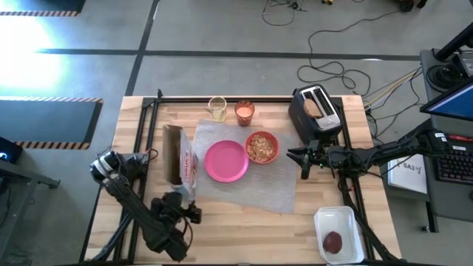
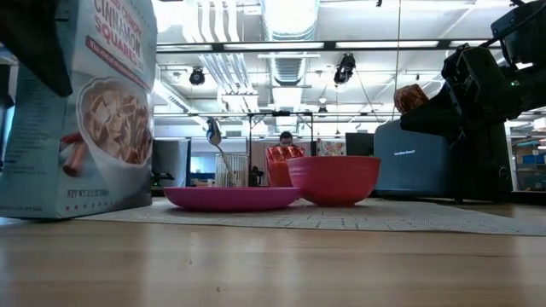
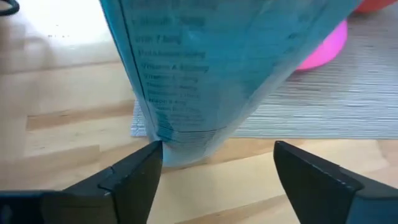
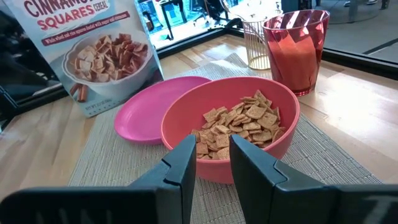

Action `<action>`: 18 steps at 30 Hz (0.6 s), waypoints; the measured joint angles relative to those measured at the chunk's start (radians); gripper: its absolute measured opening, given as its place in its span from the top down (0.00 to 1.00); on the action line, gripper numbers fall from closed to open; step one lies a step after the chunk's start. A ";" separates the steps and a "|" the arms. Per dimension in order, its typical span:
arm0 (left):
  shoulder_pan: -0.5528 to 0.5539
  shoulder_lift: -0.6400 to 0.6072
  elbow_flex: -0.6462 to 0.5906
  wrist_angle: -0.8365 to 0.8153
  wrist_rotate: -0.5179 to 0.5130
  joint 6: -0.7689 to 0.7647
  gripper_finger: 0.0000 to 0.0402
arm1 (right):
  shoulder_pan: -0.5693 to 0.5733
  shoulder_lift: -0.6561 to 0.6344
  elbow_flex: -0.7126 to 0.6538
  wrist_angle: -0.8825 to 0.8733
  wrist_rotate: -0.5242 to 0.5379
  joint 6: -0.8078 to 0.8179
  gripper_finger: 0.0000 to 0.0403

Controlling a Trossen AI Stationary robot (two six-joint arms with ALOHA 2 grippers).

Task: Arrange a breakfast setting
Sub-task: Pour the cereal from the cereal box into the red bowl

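The grey woven placemat [image 1: 255, 185] lies at the table's middle. On it rest the pink plate [image 1: 226, 161] and the red bowl [image 1: 261, 146], which holds cereal squares [image 4: 239, 121]. The glass of orange drink [image 1: 244, 112] stands at the placemat's far edge. A spoon [image 2: 212, 134] stands in the pale glass [image 1: 218, 108]. The toast [image 1: 317, 107] sticks up from the black toaster [image 1: 316, 118]. The dark red patty [image 1: 332, 241] lies in a white tray. My right gripper [image 4: 211, 158] is level just right of the bowl, with a narrow gap between its fingers. My left gripper [image 3: 214, 165] is open at the near side of an upright cereal box [image 1: 181, 159]. My left gripper has one fingertip [image 3: 152, 155] right beside the cereal box's near edge [image 3: 177, 146]; I cannot tell whether it touches. The other finger stands clear of the box.
The white tray [image 1: 347, 222] sits at the near right corner. The toaster stands at the far right, close behind my right arm. Black rails run along the table's left, far and right edges. Bare wood shows near the front edge [image 1: 251, 236].
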 joint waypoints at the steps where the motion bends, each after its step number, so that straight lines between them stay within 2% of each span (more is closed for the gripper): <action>1: -0.003 0.000 0.006 -0.006 -0.010 -0.002 0.27 | 0.000 0.000 0.000 0.000 0.000 0.000 0.79; 18: -0.006 -0.001 0.054 -0.114 -0.081 -0.036 0.25 | 0.000 0.000 0.000 0.000 0.000 0.000 0.79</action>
